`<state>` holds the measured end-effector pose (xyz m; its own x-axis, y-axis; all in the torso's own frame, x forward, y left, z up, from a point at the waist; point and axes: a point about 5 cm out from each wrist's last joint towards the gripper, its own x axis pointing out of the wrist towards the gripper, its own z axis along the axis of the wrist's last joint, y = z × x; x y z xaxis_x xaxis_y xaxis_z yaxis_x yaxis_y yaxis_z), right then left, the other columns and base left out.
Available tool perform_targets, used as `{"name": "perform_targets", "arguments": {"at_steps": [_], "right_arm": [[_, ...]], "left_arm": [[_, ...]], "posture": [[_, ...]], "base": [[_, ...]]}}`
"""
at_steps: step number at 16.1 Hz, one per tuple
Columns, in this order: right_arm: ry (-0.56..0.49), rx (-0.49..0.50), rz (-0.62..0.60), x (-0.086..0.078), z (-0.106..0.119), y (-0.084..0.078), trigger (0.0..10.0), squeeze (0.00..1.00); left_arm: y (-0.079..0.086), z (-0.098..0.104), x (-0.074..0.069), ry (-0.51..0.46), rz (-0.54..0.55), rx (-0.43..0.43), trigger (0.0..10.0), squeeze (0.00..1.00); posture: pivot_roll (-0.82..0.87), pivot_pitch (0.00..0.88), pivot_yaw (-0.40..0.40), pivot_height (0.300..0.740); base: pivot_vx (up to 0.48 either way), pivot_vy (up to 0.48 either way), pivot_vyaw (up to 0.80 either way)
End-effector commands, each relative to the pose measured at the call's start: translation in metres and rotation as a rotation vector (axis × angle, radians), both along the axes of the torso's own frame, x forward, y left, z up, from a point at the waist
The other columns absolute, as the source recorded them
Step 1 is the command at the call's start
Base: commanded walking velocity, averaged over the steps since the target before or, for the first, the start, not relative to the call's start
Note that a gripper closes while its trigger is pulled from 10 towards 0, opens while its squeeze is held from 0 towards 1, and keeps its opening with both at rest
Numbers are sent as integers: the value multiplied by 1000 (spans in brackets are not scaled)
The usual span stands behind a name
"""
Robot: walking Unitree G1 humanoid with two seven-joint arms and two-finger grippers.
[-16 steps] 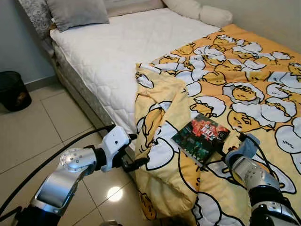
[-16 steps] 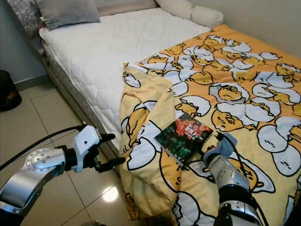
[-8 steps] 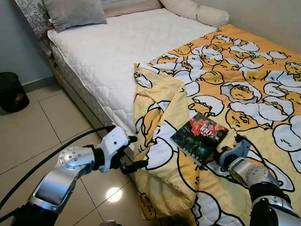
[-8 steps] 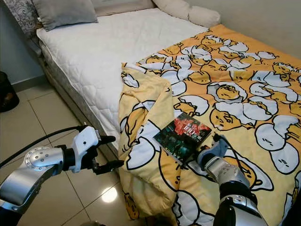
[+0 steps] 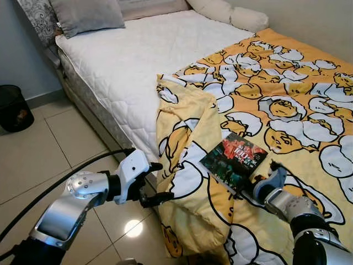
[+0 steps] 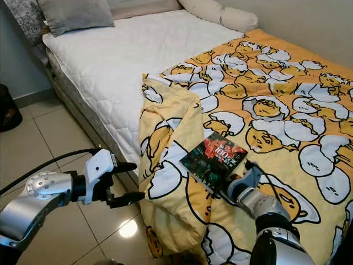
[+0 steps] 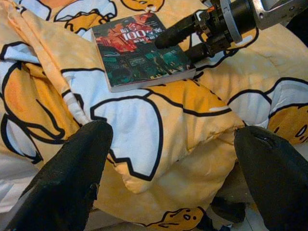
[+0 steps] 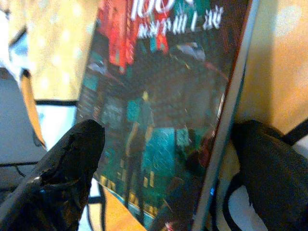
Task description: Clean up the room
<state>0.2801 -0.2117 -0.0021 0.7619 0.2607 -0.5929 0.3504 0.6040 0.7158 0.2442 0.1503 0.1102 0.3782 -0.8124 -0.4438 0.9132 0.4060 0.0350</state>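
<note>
A book [image 5: 234, 160] with a dark red and teal cover lies flat on the yellow egg-print blanket [image 5: 287, 94], close to the bed's near edge. My right gripper [image 5: 246, 188] is at the book's near corner. It is open, with one finger [image 8: 72, 168] over the cover and the other [image 8: 274, 168] outside the book's edge. From the left wrist I see the same right gripper [image 7: 182, 41] meeting the book [image 7: 139, 53]. My left gripper [image 5: 159, 181] hangs open over the floor, just beside the blanket's drooping fold [image 5: 187, 182], holding nothing.
The bare white mattress [image 5: 138, 61] takes up the bed's left half, with a grey pillow [image 5: 91, 14] and a white bolster [image 5: 231, 12] at its head. A black bin [image 5: 12, 107] stands on the tiled floor [image 5: 49, 154] by the wall.
My right gripper has slid left along the blanket, and its fingers now straddle the book's corner. The left gripper has shifted slightly.
</note>
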Motion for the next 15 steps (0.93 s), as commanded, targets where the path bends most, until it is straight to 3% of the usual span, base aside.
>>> {"name": "perform_targets", "arguments": {"at_steps": [1,2,4,5,8,12,15], "right_arm": [[46,-19,-4,-4,-7,3,10000,0],[68,-36,-24,-6,-11,4,10000,0],[178,-172,40,-20,-27,9,10000,0],[170,-147,14,-20,-29,12,10000,0],[33,-2,-62,4,-9,21,10000,0],[-137,164,-181,31,20,19,10000,0],[-168,181,-209,39,28,18,10000,0]], "left_arm": [[-1,6,1,-16,-21,0,10000,1000],[0,7,2,-17,-22,3,10000,1000],[1,6,5,-27,-16,22,10000,1000],[1,6,6,-32,-11,25,10000,1000],[2,9,8,-42,3,19,10000,1000],[3,9,8,-47,11,12,10000,1000],[4,9,8,-48,13,14,10000,1000]], "posture": [[-32,0,-51,740],[-31,0,-49,740],[-28,0,-47,740],[-19,0,-54,740],[-12,0,-58,740],[-4,0,-64,740],[-4,0,-62,740]], "base": [[0,0,0],[0,0,0],[0,0,0],[0,0,0],[0,0,0],[0,0,0],[0,0,0]]}}
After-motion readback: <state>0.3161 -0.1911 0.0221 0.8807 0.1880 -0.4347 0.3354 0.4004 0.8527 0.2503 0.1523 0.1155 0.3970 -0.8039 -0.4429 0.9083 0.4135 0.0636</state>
